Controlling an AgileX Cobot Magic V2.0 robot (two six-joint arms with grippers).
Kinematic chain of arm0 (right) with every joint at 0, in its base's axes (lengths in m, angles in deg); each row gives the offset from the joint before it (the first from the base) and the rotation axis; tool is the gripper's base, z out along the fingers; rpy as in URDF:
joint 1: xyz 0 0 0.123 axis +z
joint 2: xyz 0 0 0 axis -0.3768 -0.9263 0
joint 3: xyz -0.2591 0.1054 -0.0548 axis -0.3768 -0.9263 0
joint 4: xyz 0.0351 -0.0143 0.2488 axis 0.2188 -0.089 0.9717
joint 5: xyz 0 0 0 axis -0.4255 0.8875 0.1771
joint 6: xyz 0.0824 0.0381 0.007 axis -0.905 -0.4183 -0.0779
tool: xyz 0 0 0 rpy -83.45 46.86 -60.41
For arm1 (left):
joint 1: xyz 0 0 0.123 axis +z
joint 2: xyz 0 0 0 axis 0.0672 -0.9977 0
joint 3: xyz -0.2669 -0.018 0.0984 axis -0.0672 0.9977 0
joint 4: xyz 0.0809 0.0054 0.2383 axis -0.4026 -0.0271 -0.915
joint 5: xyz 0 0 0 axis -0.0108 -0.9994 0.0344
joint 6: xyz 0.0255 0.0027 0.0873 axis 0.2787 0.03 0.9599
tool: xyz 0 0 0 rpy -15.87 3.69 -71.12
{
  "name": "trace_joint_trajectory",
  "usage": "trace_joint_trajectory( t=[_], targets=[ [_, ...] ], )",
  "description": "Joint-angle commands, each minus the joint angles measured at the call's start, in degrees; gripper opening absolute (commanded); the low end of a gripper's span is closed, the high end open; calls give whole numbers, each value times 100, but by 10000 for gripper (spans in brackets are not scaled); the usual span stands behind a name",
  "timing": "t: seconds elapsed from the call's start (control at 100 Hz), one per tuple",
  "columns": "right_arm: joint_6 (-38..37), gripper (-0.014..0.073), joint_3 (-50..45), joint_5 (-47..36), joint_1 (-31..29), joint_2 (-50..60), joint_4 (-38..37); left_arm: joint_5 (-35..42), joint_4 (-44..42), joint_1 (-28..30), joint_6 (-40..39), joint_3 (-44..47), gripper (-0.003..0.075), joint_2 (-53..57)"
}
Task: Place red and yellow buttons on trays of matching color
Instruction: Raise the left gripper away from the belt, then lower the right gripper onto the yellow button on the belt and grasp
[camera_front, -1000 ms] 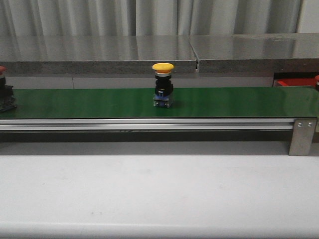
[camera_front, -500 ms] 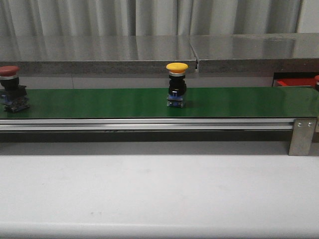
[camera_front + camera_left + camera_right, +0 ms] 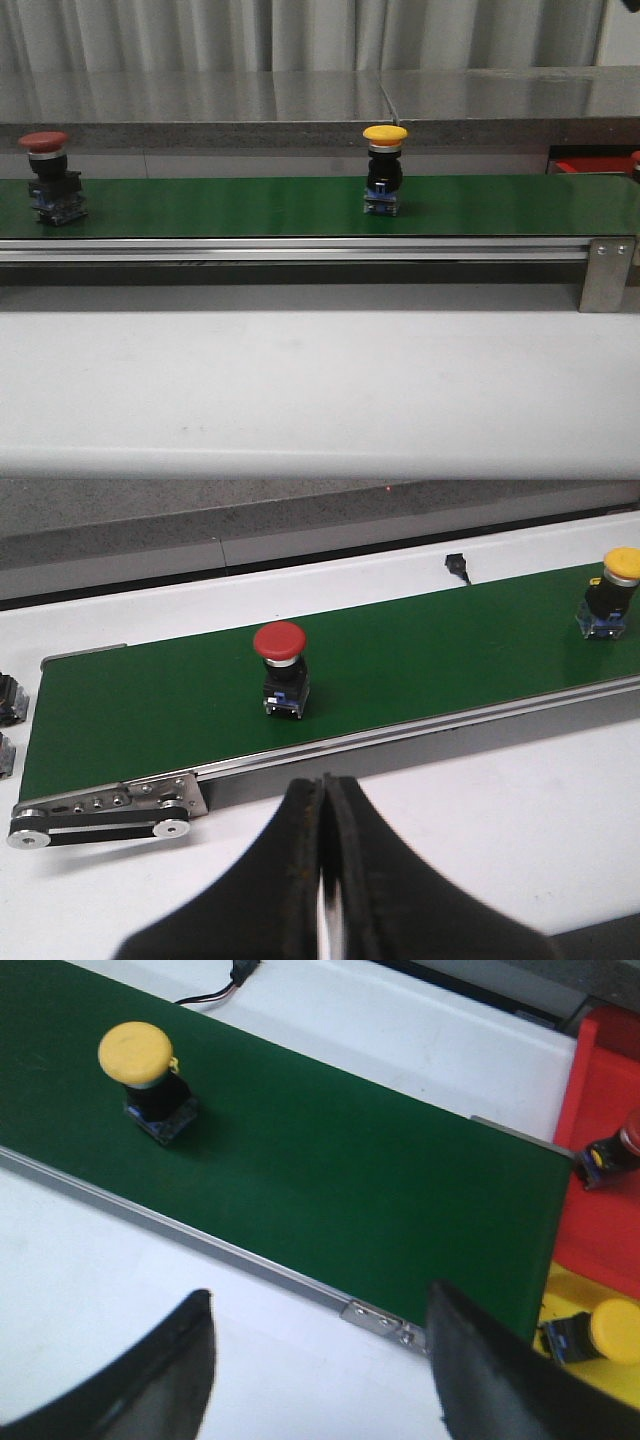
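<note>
Ahead of my left jaws (image 3: 322,880), which are pressed together with nothing between them, the red button (image 3: 281,670) stands upright on the green belt (image 3: 230,205), its long axis vertical, red cap on top and a blue base touching the belt. Open belt lies all round it, and the belt's roller end (image 3: 100,815) is off to one side of those jaws.

My right jaws (image 3: 320,1370) are spread wide and hold nothing. Well beyond them the yellow button (image 3: 150,1080) also stands upright, cap up, about midway across the belt's width. Broad bare belt runs from it to the belt's end. Past that end sit the red tray (image 3: 610,1090), carrying a red-capped button (image 3: 615,1150) standing upright, and the yellow tray (image 3: 570,1295), with a yellow-capped button (image 3: 600,1332) likewise upright.

I can read no writing or brand on anything. White surface (image 3: 320,390) lies bare between the jaws and the belt.
</note>
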Motion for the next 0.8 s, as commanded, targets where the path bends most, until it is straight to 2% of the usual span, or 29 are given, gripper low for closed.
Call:
trace_joint_trajectory(
  t=[0.0,0.3,0.79],
  targets=[
    [4,556,509,-37,117,-243,-29,366,57,-38,-62,-155,-20,-6],
    [-2,552,1747,1125,328,-1412,197,366,57,-38,-62,-155,-20,-6],
    [201,552,2945,1620,335,-2710,406,366,67,-38,-62,-155,-20,-6]
  ],
)
